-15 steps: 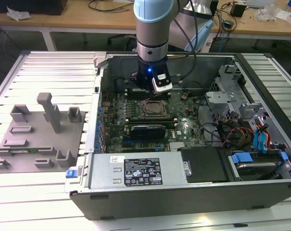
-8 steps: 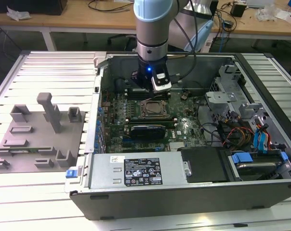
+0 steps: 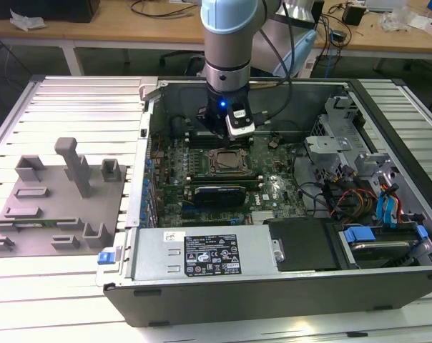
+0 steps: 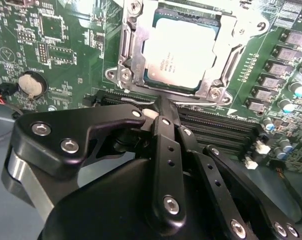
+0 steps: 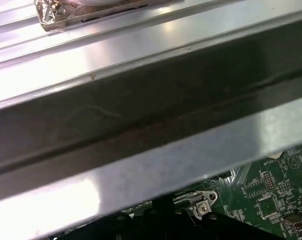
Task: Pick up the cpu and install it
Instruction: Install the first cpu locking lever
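Second wrist view shows the cpu (image 4: pixel 183 52) lying flat in the socket frame (image 4: pixel 128 55) on the green motherboard (image 4: pixel 66 45), silvery top up. The gripper (image 4: pixel 158 106) sits just beside the frame's near edge, its black fingers (image 4: pixel 163 135) drawn together with nothing visible between them. A round coin cell (image 4: pixel 31 85) sits on the board well off to one side. In the exterior view the arm (image 3: pixel 230 43) reaches down into the open case (image 3: pixel 273 293) just behind the socket (a grey fixture plate (image 3: pixel 59 207) lies outside the case at the exterior view's left). The first wrist view looks along a metal case wall (image 5: pixel 141 100), with a corner of the board (image 5: pixel 271 195) beyond it.
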You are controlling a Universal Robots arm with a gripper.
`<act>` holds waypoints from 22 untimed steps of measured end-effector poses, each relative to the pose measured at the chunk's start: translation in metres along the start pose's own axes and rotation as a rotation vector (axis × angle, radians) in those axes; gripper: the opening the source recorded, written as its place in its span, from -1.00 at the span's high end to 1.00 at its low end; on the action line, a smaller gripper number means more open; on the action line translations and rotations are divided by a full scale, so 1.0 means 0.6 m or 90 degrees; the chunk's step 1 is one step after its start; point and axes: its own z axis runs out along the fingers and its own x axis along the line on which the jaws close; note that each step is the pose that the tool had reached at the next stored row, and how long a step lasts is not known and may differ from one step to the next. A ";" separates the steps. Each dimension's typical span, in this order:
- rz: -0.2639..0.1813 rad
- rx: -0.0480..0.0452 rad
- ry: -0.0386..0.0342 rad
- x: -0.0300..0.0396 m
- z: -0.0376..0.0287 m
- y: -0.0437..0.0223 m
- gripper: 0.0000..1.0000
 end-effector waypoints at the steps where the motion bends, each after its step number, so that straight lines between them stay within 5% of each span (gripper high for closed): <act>1: 0.002 0.0023 -0.0010 -0.001 0.001 0.001 0.79; 11: 0.018 0.0123 -0.0063 0.004 0.004 0.016 0.79; 15: 0.024 0.0260 -0.0118 0.002 0.008 0.017 0.79; 22: 0.029 0.0390 -0.0170 0.000 0.015 0.017 0.79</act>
